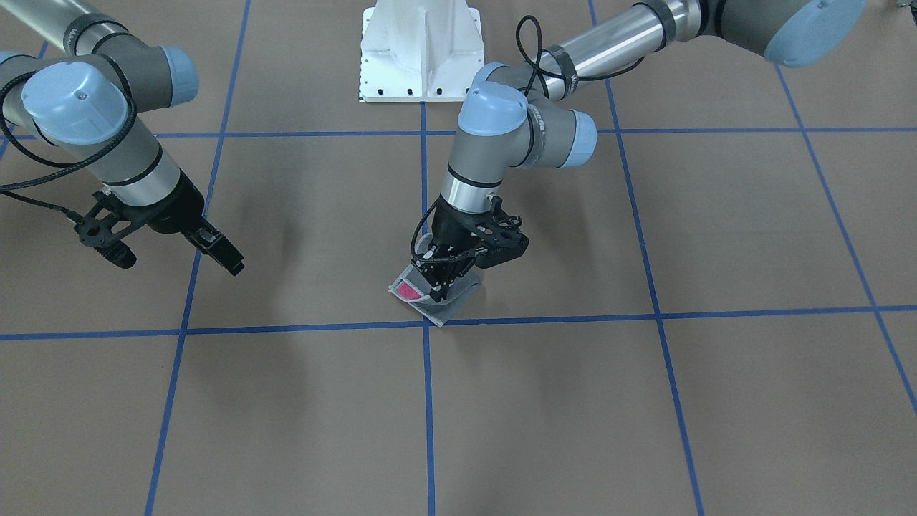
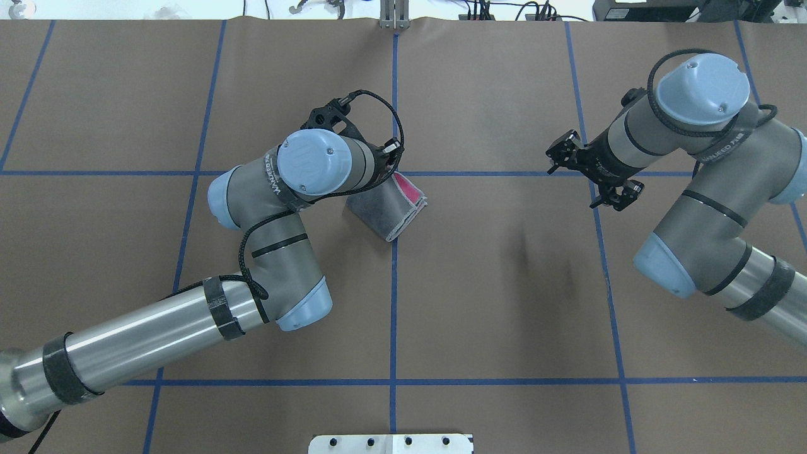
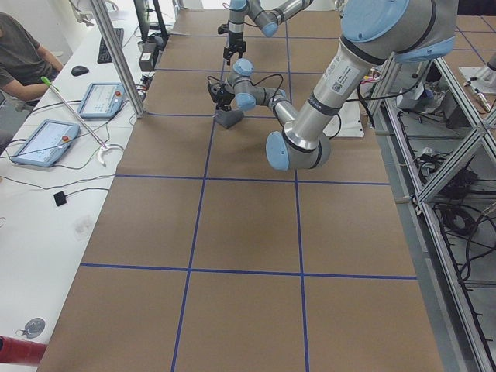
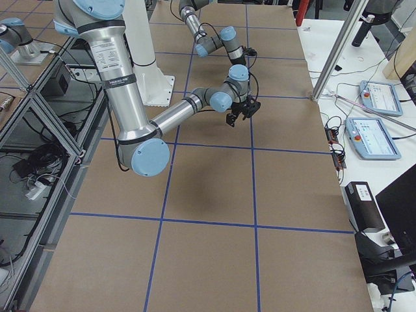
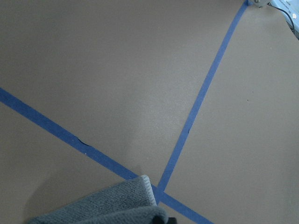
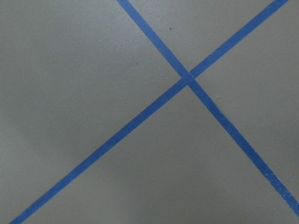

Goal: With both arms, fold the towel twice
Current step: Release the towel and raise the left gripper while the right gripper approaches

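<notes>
Item: towel (image 1: pixel 448 304), small terry cloth, folded over with the dark grey face outward and a patch of pink showing at the open side. It sits on the brown table (image 1: pixel 645 416), one corner at a crossing of blue tape lines (image 1: pixel 428 401), in front of the white pedestal base (image 1: pixel 421 50). Left gripper (image 1: pixel 438 285): pointed down, fingers pinched on the towel's upper edge, that side raised off the surface. Right gripper (image 1: pixel 228 259): above bare table over another tape crossing, well apart from the towel, holding nothing; fingers wide open.
</notes>
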Tool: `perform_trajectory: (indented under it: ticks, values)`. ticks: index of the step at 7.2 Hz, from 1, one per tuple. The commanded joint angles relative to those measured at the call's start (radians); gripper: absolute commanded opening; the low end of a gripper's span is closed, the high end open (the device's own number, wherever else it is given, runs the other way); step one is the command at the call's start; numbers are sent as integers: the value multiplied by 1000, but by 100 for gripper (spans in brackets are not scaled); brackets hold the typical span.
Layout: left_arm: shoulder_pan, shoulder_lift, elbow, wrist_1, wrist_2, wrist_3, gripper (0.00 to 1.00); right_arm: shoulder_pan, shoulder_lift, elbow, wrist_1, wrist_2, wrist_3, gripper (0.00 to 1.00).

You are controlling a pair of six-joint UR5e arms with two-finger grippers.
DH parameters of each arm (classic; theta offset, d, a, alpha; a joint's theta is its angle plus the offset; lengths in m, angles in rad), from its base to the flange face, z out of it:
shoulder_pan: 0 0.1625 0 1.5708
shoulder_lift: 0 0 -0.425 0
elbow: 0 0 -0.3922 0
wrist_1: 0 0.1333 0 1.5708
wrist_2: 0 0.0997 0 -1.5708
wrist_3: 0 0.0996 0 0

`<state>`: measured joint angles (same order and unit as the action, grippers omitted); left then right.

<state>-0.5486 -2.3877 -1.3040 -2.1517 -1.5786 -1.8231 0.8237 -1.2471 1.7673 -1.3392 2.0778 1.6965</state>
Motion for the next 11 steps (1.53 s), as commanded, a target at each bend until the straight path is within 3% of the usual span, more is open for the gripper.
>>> perform_trajectory:
  ticks: [1, 2, 7, 9, 11]
  values:
    - [-11, -23, 67, -30, 0, 13, 79, 0, 2, 3, 0, -1, 0, 100]
    - [-16, -39, 86, -30, 2, 24, 100, -2, 0, 3, 0, -1, 2, 100]
    - [-56, -62, 57, -31, -79, 27, 100, -52, 52, -9, 2, -11, 32, 100]
    - [-108, 74, -97, -22, -208, 28, 100, -135, 162, -55, 3, -91, 118, 100]
    - [-116, 296, -290, -25, -240, 85, 99, -184, 254, -179, 155, -142, 194, 100]
